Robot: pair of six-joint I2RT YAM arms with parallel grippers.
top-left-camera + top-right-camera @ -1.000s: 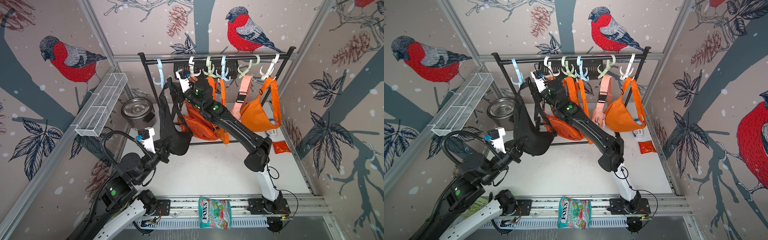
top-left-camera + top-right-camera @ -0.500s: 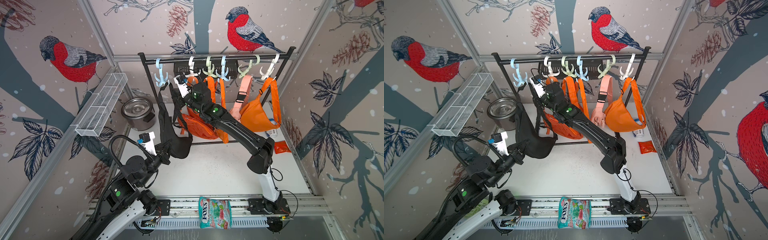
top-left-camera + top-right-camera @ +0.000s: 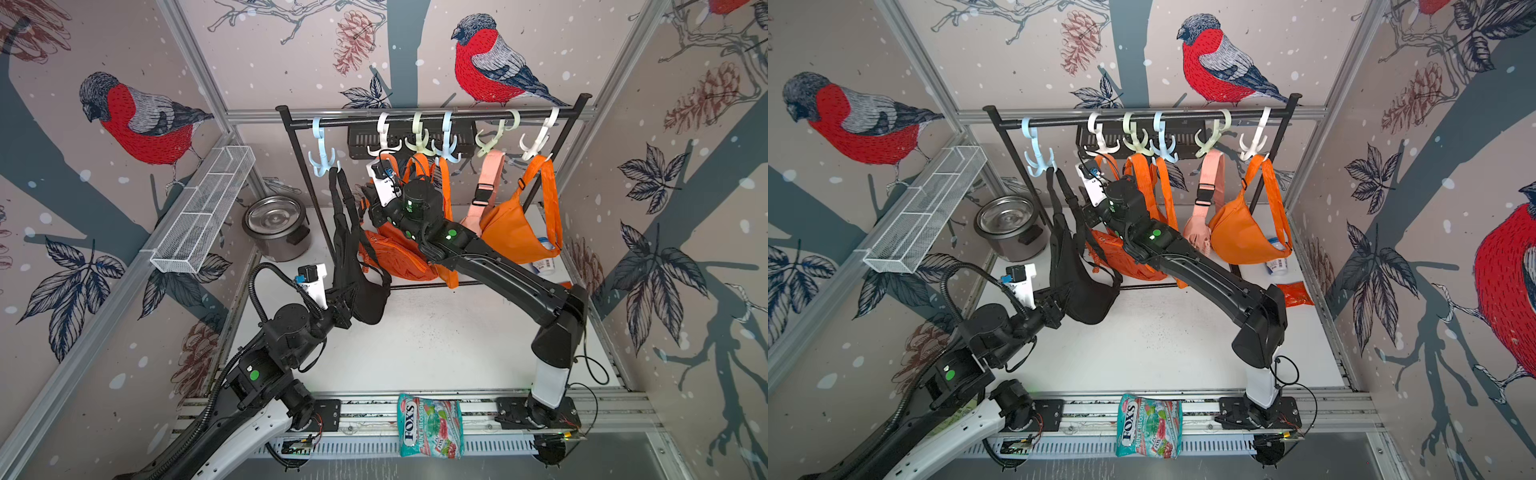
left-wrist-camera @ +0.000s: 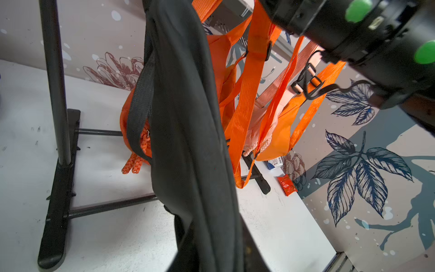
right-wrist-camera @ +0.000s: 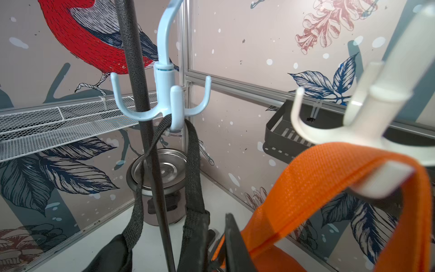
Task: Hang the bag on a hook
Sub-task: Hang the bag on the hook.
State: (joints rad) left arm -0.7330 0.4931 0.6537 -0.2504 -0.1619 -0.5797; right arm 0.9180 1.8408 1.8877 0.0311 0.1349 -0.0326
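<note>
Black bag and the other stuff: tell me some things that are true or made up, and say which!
1. The strap of the black bag sits on the blue hook. True.
2. The pot hangs from a hook. False: it stands on the table.
3. The sweets lie on the front rail. True.
4. All bags are black. False: there are orange bags and a pink bag.

Steel pot [image 3: 276, 226] near wire mesh shelf [image 3: 199, 216], candy packet [image 3: 430, 424], red sachet [image 3: 1295, 294]
</note>
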